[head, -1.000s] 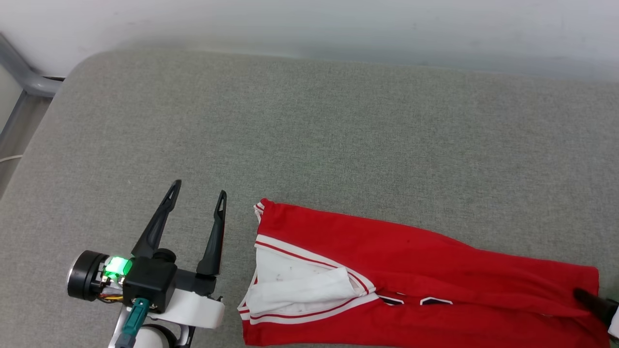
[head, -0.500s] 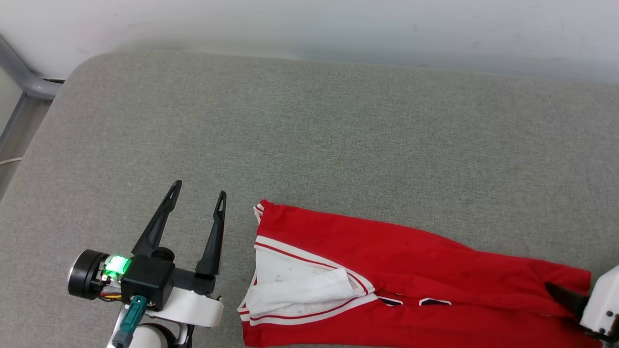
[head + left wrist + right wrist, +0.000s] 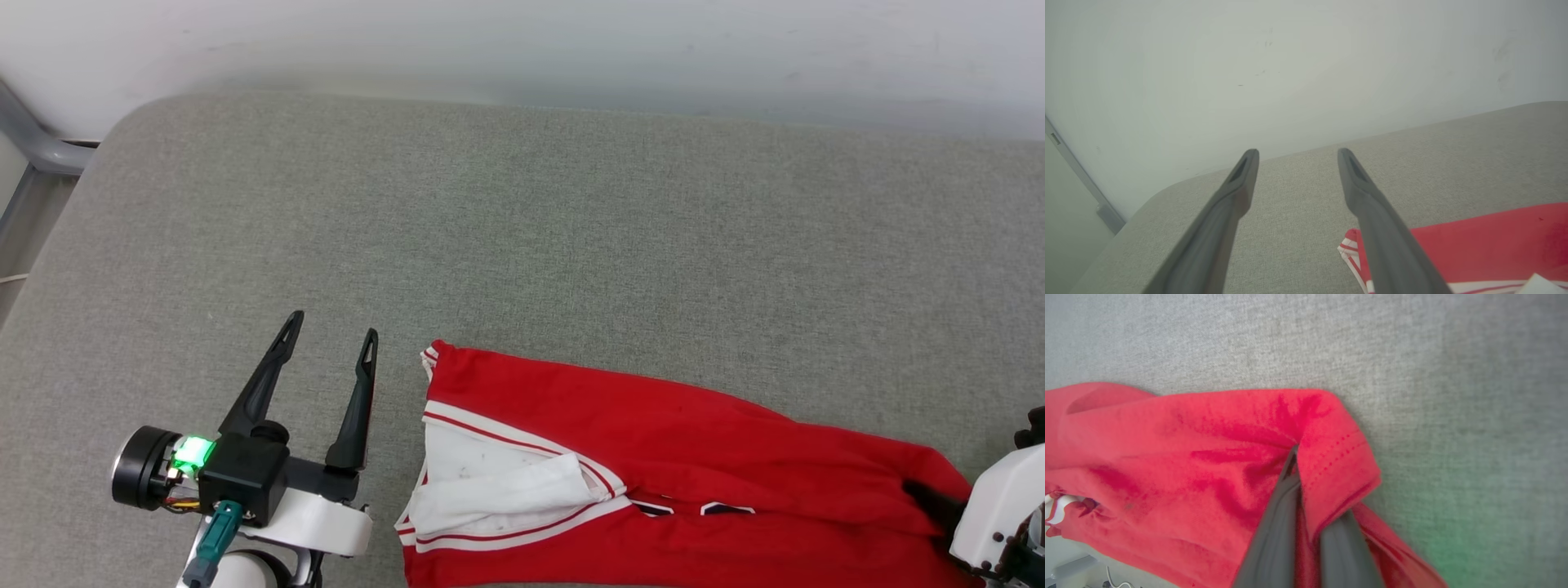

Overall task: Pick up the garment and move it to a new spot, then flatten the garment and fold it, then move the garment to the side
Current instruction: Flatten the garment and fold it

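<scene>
inspector: garment (image 3: 694,457), location and lie?

assistant: on the grey cushion (image 3: 522,229), low in the head view, with its near edge cut by the frame. the long axis runs left to right. sleeve (image 3: 498,482) end to the left, hem (image 3: 1339,457) end to the right.

inspector: right gripper (image 3: 1314,486)?

assistant: closed on the hem corner at the right end. red cloth is pinched between the fingers (image 3: 1274,522) and folds over one of them. creases fan out from the pinch.

inspector: left gripper (image 3: 332,324)?

assistant: spread wide, holding nothing. it stands just beside the sleeve end, apart from it. its fingers point up the head view, across the long axis, so the cloth lies to their right.

inspector: nearer arm?

assistant: each arm has its own end: right on the hem, left nearest the sleeve.

inspector: condition?

assistant: laid as a long narrow strip, red side up. the white sleeve with striped trim lies on top at the left and carries small dark specks. the tops of black, white-edged digits (image 3: 718,508) peek out along a fold.

inspector: judgement?

assistant: the pick appears begun from one end only. a lift there alone would likely trail the strip. to share the load, the left gripper would need to shift right onto the sleeve end.
</scene>
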Motion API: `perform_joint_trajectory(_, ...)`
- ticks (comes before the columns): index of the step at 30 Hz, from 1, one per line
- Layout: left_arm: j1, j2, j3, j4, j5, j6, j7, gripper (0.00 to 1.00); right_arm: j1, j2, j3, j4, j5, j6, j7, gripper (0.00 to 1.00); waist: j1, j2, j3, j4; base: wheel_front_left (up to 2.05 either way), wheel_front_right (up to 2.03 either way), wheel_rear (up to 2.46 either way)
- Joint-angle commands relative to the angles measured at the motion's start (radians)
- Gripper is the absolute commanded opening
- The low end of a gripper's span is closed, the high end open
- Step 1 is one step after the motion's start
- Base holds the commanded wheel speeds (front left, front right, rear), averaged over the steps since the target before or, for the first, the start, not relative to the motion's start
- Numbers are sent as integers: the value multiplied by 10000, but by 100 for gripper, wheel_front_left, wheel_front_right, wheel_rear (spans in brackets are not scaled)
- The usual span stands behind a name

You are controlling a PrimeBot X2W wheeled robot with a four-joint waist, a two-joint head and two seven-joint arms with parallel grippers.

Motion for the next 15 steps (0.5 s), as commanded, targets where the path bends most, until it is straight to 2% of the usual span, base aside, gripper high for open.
perform_joint_trajectory(1, 96, -49, 58, 19, 67, -49, -46, 100, 111, 74, 199, 420, -48, -27, -155, 0, 0, -1, -17, -20, 0, 0, 0)
perform_joint_trajectory(15, 219, -173, 180, 128, 153, -285, -45, 100, -99, -1513, -592, 1451, -599, -66, -1621, 0, 0, -1, -307, -166, 0, 0, 0)
